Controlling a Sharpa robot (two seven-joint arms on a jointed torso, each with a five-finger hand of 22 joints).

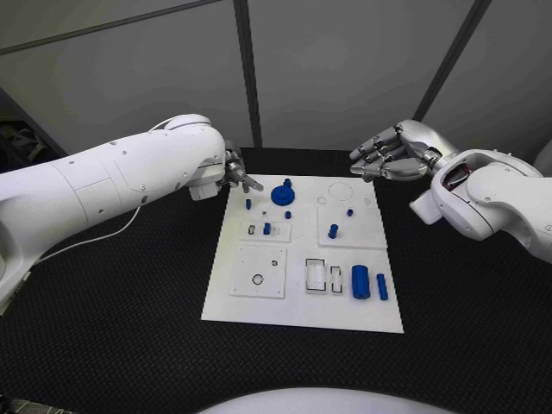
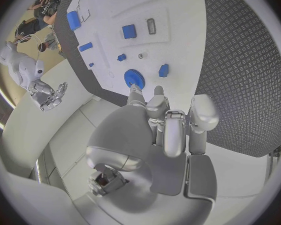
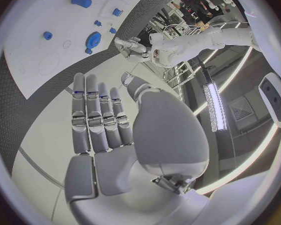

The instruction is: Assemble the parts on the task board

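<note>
Even, cool light – soft shadows, task board (image 1: 304, 297) bright, wrist views bent at rims.

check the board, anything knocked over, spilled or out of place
Nothing stands out. The task board lies flat on the table, and the blue gear and the other blue parts sit on it. Neither robot hand holds anything.

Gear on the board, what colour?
Blue; the gear shows best in the left wrist view.
</note>
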